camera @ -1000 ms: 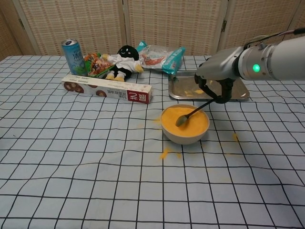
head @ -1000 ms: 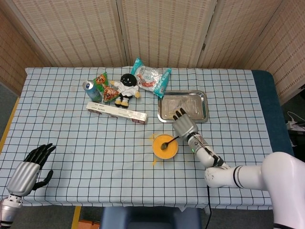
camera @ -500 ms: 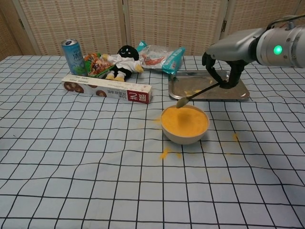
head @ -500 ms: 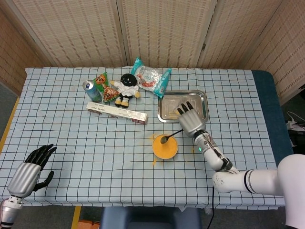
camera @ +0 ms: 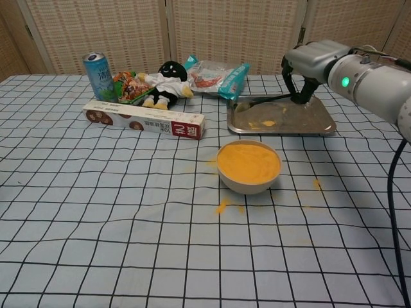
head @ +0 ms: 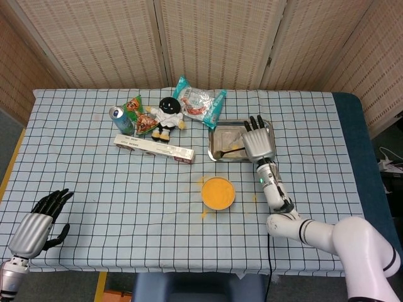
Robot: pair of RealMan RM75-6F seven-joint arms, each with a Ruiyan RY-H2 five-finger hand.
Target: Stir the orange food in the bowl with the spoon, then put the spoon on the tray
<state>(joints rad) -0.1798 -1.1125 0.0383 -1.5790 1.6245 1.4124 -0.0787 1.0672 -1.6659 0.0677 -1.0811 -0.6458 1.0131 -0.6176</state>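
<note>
One bowl (head: 218, 192) of orange food sits at table centre. One tray (head: 264, 155) lies at its 1 o'clock. The right hand (head: 257, 143) holds the single spoon (head: 227, 151) above the tray. The left hand (head: 39, 223), at 8 o'clock, holds nothing, fingers apart. One can (camera: 98, 74), one doll (camera: 165, 81).

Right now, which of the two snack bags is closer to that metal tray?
The teal-edged bag just behind the metal tray's corner; the green and orange bag lies farther left, between can and doll.
</note>
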